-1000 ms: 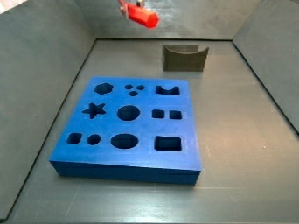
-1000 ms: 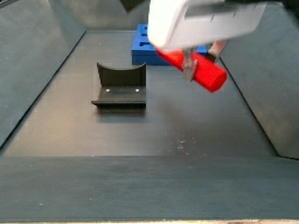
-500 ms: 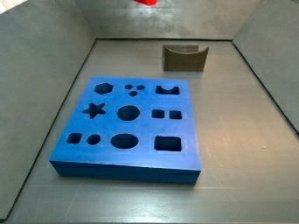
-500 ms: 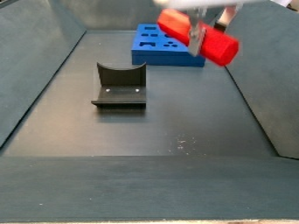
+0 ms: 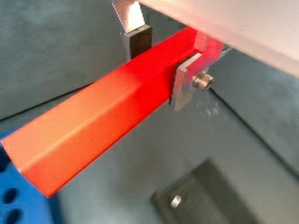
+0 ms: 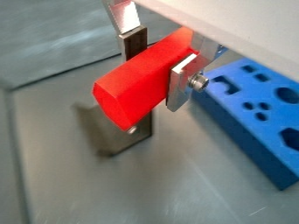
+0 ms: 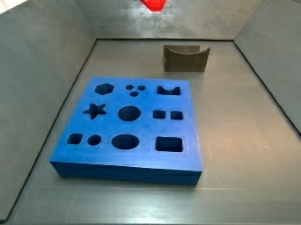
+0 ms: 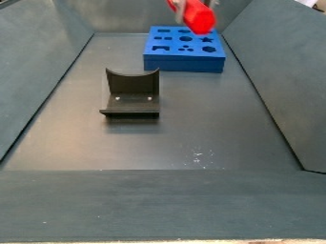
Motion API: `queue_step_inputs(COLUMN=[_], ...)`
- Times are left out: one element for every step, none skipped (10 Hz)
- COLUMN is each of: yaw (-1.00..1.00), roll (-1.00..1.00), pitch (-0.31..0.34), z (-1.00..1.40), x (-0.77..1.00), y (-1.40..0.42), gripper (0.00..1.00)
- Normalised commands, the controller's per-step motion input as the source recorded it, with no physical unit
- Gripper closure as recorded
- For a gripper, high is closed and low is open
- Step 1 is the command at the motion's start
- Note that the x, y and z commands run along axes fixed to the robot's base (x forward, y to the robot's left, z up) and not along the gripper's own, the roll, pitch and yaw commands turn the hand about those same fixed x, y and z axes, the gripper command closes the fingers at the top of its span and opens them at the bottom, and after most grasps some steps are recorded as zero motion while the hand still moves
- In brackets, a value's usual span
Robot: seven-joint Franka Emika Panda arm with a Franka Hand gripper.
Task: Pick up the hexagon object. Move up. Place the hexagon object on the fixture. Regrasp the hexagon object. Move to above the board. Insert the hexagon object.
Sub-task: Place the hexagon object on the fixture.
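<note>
The hexagon object (image 5: 100,118) is a bright red bar, and my gripper (image 5: 163,59) is shut on it across its width, one silver finger (image 5: 187,77) on each flat side. In the other wrist view the bar's hexagonal end (image 6: 122,92) faces the camera between the same fingers (image 6: 181,83). Both side views show the bar (image 7: 152,4) (image 8: 197,15) high up at the picture's edge, well above the floor. The dark fixture (image 7: 185,58) (image 8: 130,92) stands bare on the floor. The blue board (image 7: 132,123) (image 8: 186,50) lies flat with its cut-outs open.
Sloping grey walls (image 7: 47,79) enclose the floor on each side. In the wrist views the fixture (image 6: 111,136) and a corner of the board (image 6: 251,105) lie far below the held bar.
The gripper has risen with the red bar. In both side views the bar has moved up towards the picture's top edge and looks smaller.
</note>
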Motion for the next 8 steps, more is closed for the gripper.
queue_step_inputs(yaw=[-1.00,-1.00,-0.84,-0.59,-0.39,-0.22,0.31,0.31], roll=[0.02,0.03,0.04,0.05,0.06,0.06,-1.00,-1.00], pitch=[0.184,0.223,0.254,0.216,0.169,0.140,0.186,0.189], z=[0.03,0.02,0.02,0.02,0.01,0.00,-0.14,-0.14], x=[0.33,0.25,0.14,0.08,0.05,0.06,1.00,1.00], y=[-0.18,-0.10,-0.06,-0.02,-0.02,-0.01,0.50,0.49], gripper=[1.00,1.00,1.00,1.00,1.00,1.00,1.00,1.00])
